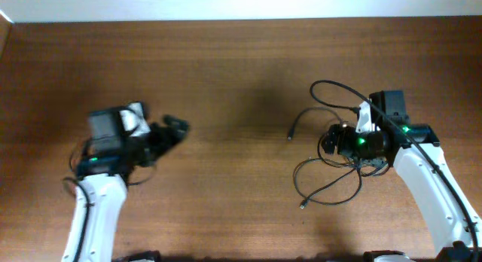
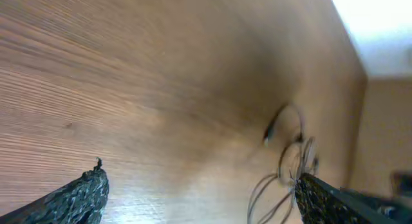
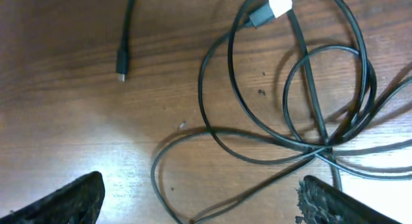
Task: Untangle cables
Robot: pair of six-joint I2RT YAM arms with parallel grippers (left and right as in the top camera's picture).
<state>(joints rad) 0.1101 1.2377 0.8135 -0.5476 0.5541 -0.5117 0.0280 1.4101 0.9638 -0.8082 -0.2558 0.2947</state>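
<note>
Brown wood-grain tabletop fills the overhead view, with a pale strip of wall along the top edge. Lying right of centre, the cables form a loose heap of thin black loops that cross over one another, gathered mostly around the right hand. One free plug points left toward the middle of the tabletop, and another points to the lower left. A white-tipped connector lies at the top of the right wrist view. The right hand hangs over the heap, fingers apart, gripping nothing. The left hand is well apart at the left, fingers spread wide.
</note>
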